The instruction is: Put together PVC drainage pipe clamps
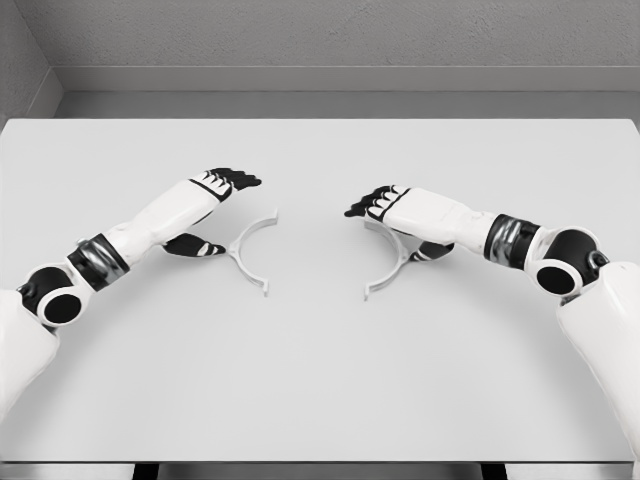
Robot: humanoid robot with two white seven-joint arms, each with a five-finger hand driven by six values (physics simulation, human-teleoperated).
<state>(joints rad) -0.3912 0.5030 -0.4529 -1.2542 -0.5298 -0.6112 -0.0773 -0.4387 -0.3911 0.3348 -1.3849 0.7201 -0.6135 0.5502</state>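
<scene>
Gray walls sit behind your smooth white table (320, 400), with lots of open room near its front edge. Two thin, white, curved half rings lie flat in the middle, apart: left half ring (250, 250), right half ring (390, 262). Your left hand (215, 205) and right hand (385, 208) each rest beside one, fingers loose, holding nothing.

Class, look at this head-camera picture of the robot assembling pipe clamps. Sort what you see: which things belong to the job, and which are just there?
Belonging to the job:
- left clamp half, lying on the table by the left hand
- right clamp half, partly under the right hand

Just there:
- white table
- grey wall behind

No loose extras show.
</scene>
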